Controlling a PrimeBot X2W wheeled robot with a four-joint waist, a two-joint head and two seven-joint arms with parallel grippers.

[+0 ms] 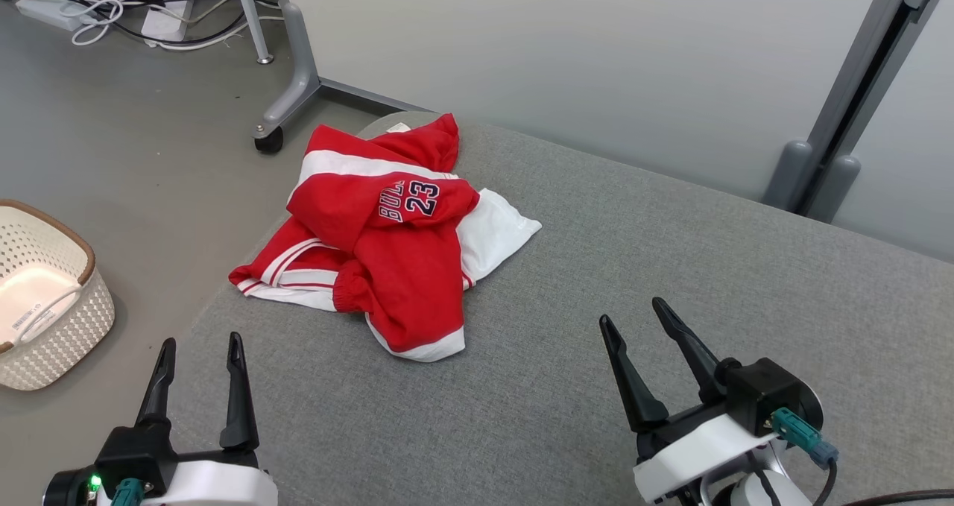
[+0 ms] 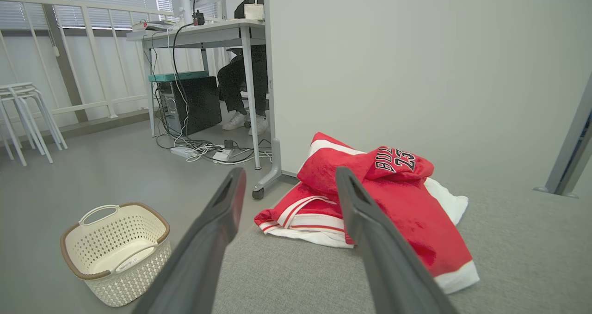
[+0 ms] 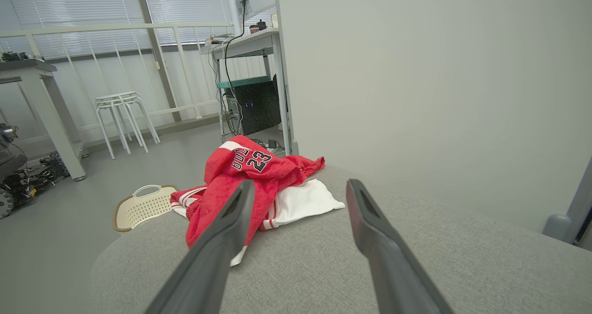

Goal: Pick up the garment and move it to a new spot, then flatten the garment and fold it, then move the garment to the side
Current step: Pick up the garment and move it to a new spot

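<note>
The garment (image 1: pixel 387 245) is a red and white basketball top with "23" on it, lying crumpled near the far left edge of the grey cushioned surface (image 1: pixel 596 327). It also appears in the left wrist view (image 2: pixel 393 203) and the right wrist view (image 3: pixel 249 180). My left gripper (image 1: pixel 201 353) stands open at the lower left, well short of the garment, nothing between its fingers. At the lower right my right gripper (image 1: pixel 633 316) is open too, empty, to the right of the garment and apart from it.
A cream perforated basket (image 1: pixel 41 297) sits on the floor left of the surface. A partition wall (image 1: pixel 596 59) with a wheeled foot (image 1: pixel 270 141) stands behind. A power strip and cables (image 1: pixel 112 7) lie on the floor. A person's legs (image 2: pixel 240 96) show under a desk.
</note>
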